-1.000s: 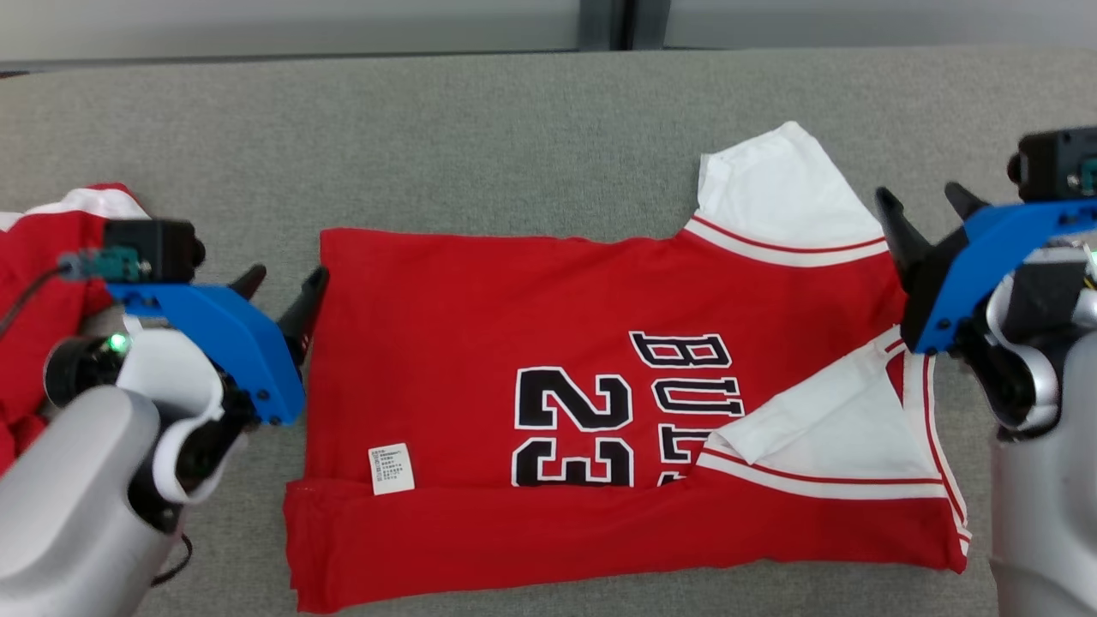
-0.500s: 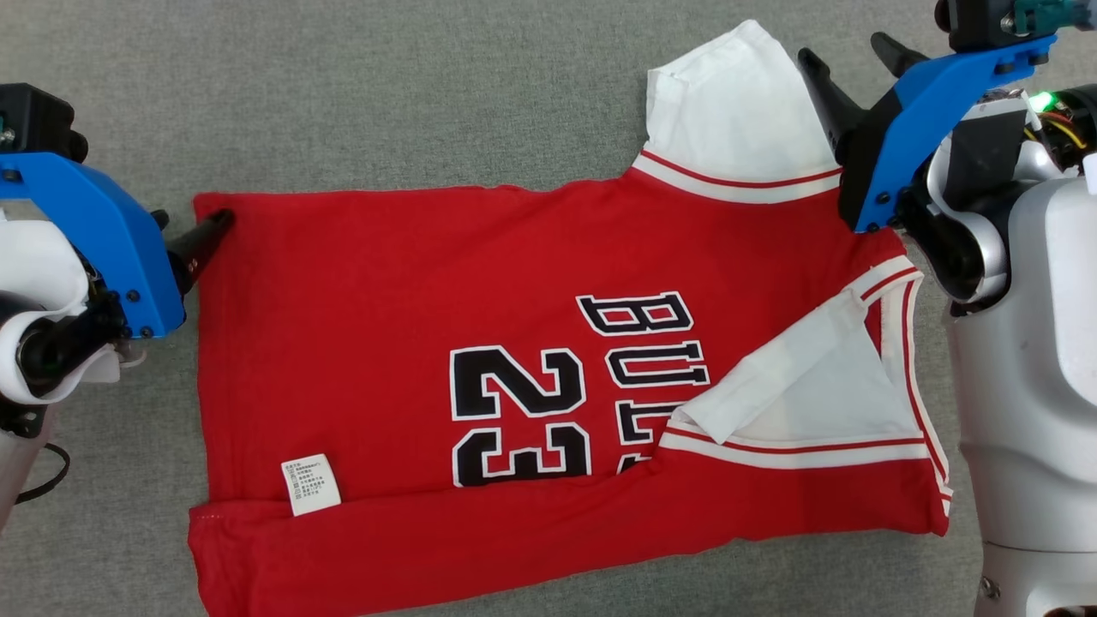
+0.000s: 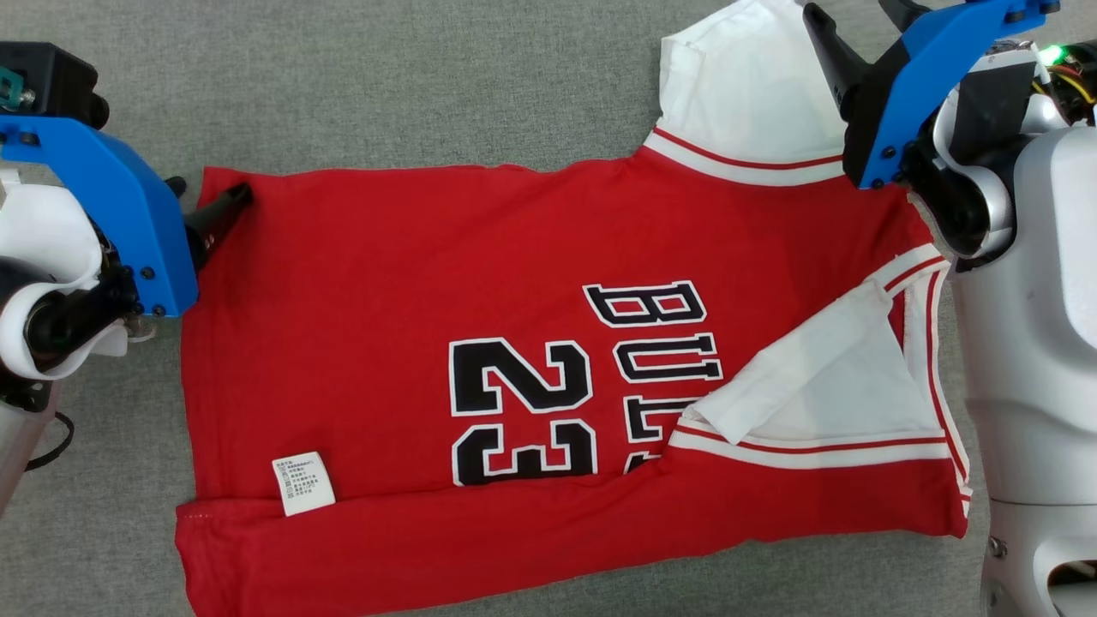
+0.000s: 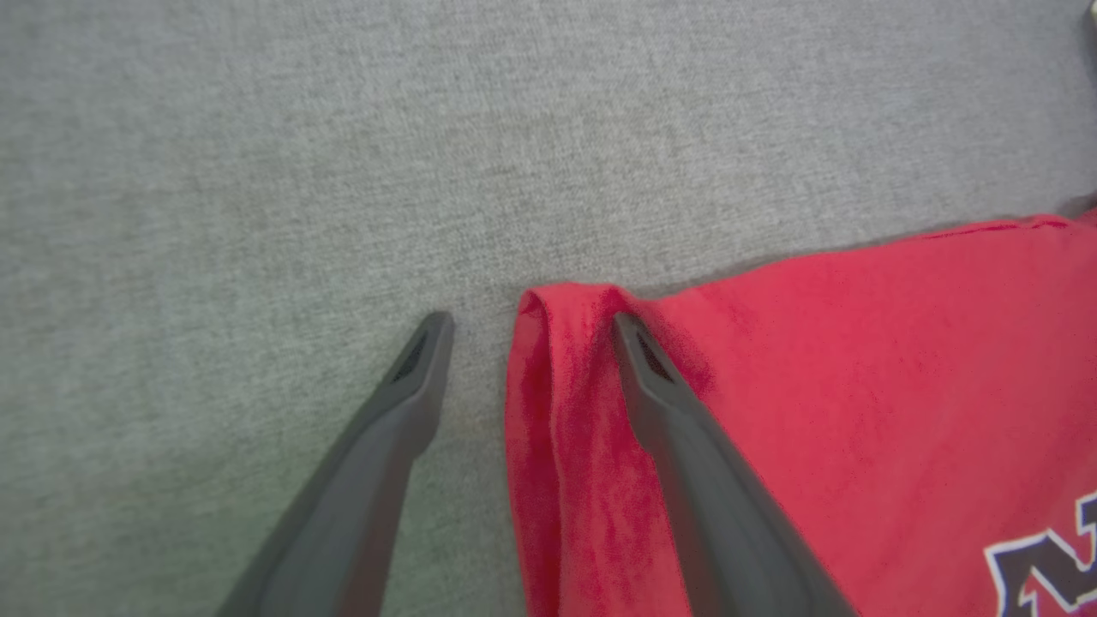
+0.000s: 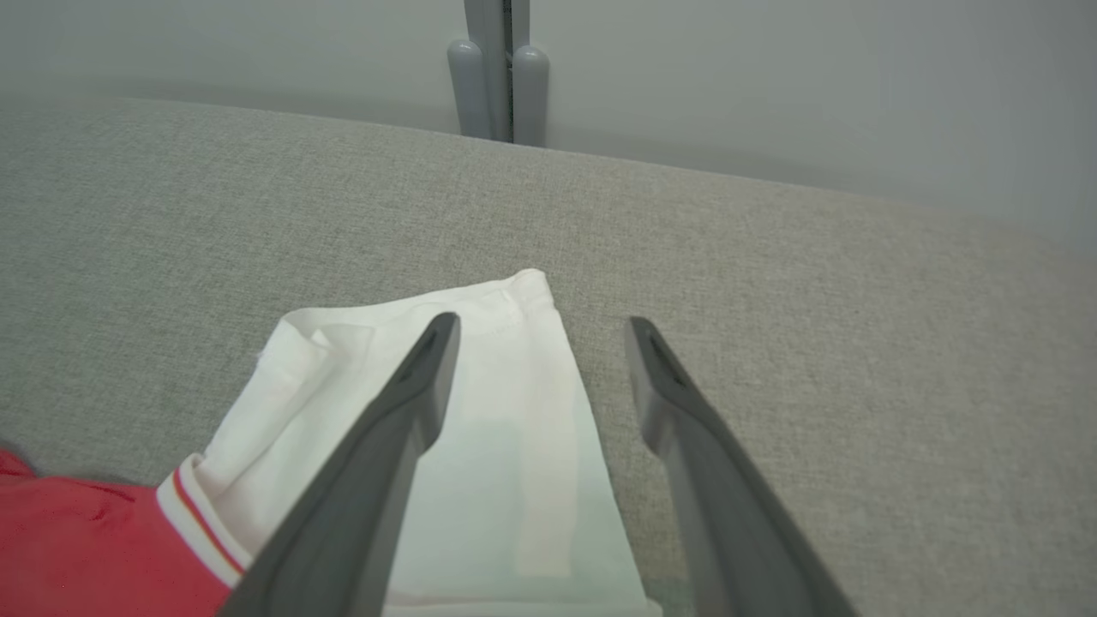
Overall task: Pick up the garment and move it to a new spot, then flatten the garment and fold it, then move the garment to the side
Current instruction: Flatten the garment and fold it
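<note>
Across the middle of the head view the garment (image 3: pixel 480 283), a red jersey w/ white sleeves, lies flat on the grey cloth surface (image 3: pixel 428 86), collar end to the right of frame. The strip along its bottom edge is already turned over, and the lower-right sleeve (image 3: pixel 823 386) is tucked in on top of the print. So I'd call this mid-fold, w/ the top edge next.

The left gripper (image 4: pixel 530 321) has its jaws apart and straddles the jersey's upper-left corner, one finger on red cloth, the other on bare grey. The right gripper (image 5: pixel 542 324) is also spread, across the outer edge of the top sleeve (image 3: pixel 746 94): one finger over white, one over grey. Can't tell if that one is touching yet.

Next move, I'd guess: both pinch shut on their edges, lift a little and carry them toward the bottom of frame together, else the fold goes crooked.

Writing: a big black "23" (image 3: pixel 523 411) and beside it "BUL" (image 3: pixel 660 343), the rest hidden by the sleeve. The white care tag (image 3: pixel 303 482) at lower left has print too small to read.
</note>
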Tool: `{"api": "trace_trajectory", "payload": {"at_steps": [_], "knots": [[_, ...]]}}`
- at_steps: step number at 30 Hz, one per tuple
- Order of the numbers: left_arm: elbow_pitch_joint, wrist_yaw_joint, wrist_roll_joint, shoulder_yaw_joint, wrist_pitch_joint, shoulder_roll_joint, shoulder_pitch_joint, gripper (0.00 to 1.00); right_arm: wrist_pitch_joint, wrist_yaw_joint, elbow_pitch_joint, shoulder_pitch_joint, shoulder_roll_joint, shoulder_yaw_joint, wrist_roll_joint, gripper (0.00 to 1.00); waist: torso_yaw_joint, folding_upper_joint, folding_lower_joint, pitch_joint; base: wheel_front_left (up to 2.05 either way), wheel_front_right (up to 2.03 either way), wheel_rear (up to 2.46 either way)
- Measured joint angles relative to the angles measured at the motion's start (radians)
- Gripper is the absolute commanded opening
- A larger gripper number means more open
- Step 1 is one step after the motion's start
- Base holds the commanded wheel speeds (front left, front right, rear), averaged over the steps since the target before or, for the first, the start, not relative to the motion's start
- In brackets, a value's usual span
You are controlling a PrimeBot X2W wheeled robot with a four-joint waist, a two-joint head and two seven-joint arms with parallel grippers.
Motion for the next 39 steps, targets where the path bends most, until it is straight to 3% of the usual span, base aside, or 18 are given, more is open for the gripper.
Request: {"api": "trace_trajectory", "payload": {"at_steps": [3, 4, 6, 16, 25, 26, 28, 31, 39], "knots": [[0.008, -0.001, 0.015, -0.019, 0.022, 0.002, -0.015, 1.0, -0.006, 0.0, 0.021, -0.01, 0.0, 0.008, -0.002, 1.0, 0.004, -0.0001, 0.0, 0.006, 0.0, 0.0, 0.0], [0.011, -0.007, 0.013, -0.021, 0.027, 0.0, -0.016, 0.74, -0.007, 0.0, 0.029, -0.013, -0.001, 0.013, -0.002, 1.0, 0.006, -0.0001, 0.0, 0.007, 0.0, 0.0, 0.0], [0.012, -0.016, 0.0, -0.021, 0.031, -0.008, -0.016, 0.0, -0.004, 0.0, 0.046, -0.02, -0.006, 0.021, -0.006, 1.0, 0.011, -0.0001, 0.0, 0.008, 0.0, 0.0, 0.0], [-0.029, -0.087, 0.053, -0.073, -0.043, -0.049, -0.003, 0.0, 0.005, 0.0, 0.231, -0.141, -0.063, -0.023, -0.06, 1.0, 0.082, -0.0002, -0.0001, 0.032, 0.0, 0.0, 0.0], [-0.002, -0.136, 0.082, -0.1, -0.104, -0.131, -0.042, 0.0, 0.163, 0.0, 0.379, -0.263, -0.084, -0.012, -0.147, 1.0, 0.165, -0.0004, -0.0002, 0.073, 0.0, 0.0, 0.0], [0.007, -0.141, 0.083, -0.103, -0.109, -0.139, -0.048, 0.0, 0.175, 0.0, 0.384, -0.269, -0.087, -0.007, -0.153, 0.92, 0.169, -0.0004, -0.0002, 0.076, 0.0, 0.0, 0.0], [0.022, -0.148, 0.086, -0.107, -0.123, -0.151, -0.053, 0.0, 0.188, 0.0, 0.39, -0.275, -0.092, -0.005, -0.154, 0.0, 0.174, -0.0004, -0.0002, 0.078, 0.0, 0.0, 0.0], [0.041, -0.156, 0.098, -0.109, -0.16, -0.159, -0.055, 0.0, 0.18, 0.0, 0.388, -0.274, -0.089, -0.007, -0.153, 0.0, 0.17, -0.0004, -0.0002, 0.078, 0.0, 0.0, 0.0], [0.115, -0.171, 0.196, -0.089, -0.379, -0.165, -0.062, 0.0, -0.012, 0.0, 0.348, -0.227, -0.094, -0.018, -0.124, 0.0, 0.148, 0.0002, 0.0004, 0.048, 0.0, 0.0, 0.0]]}}
